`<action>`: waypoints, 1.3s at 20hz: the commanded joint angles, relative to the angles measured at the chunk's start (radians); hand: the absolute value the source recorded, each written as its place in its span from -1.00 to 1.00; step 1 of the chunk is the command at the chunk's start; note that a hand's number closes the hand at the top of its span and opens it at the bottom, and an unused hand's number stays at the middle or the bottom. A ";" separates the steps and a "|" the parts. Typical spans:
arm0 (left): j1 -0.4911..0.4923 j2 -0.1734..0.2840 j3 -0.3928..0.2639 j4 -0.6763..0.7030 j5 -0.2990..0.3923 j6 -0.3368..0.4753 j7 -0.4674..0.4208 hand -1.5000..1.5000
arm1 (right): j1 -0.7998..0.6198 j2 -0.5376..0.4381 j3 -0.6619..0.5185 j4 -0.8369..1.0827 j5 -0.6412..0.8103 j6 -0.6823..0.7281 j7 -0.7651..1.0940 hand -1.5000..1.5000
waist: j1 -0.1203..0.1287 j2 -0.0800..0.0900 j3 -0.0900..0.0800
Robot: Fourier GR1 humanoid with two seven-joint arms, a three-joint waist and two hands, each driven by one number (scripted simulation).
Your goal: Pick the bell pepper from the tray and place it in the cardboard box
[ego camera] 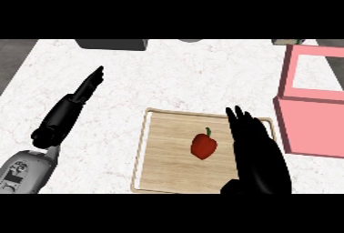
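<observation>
Head view shows the bell pepper [204, 146] lying near the middle of the wooden tray [161, 177], which sits at the near edge of the table [168, 77]. The right robot hand [255, 154] hovers just beside the pepper with straight fingers, holding nothing. The left robot hand [70, 107] rests released near the left edge. The pink cardboard box [312, 120] stands by the right edge. The pepper is probably light, smooth and slippery; take it around its wide body, not the thin stem.
</observation>
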 commanded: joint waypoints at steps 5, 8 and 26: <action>0.007 0.000 0.009 0.016 -0.013 -0.002 -0.008 0.00 | -0.135 0.270 0.009 0.187 0.028 0.191 0.323 -1.00 | -0.023 -0.006 0.003; 0.003 0.000 0.021 0.002 0.010 -0.015 0.016 0.00 | -0.180 0.316 -0.010 0.271 0.025 0.172 0.323 -1.00 | -0.017 -0.007 0.004; 0.022 -0.008 0.040 -0.046 -0.011 -0.022 0.043 0.00 | -0.277 0.320 -0.058 0.534 0.061 0.156 0.315 -1.00 | -0.029 -0.009 0.008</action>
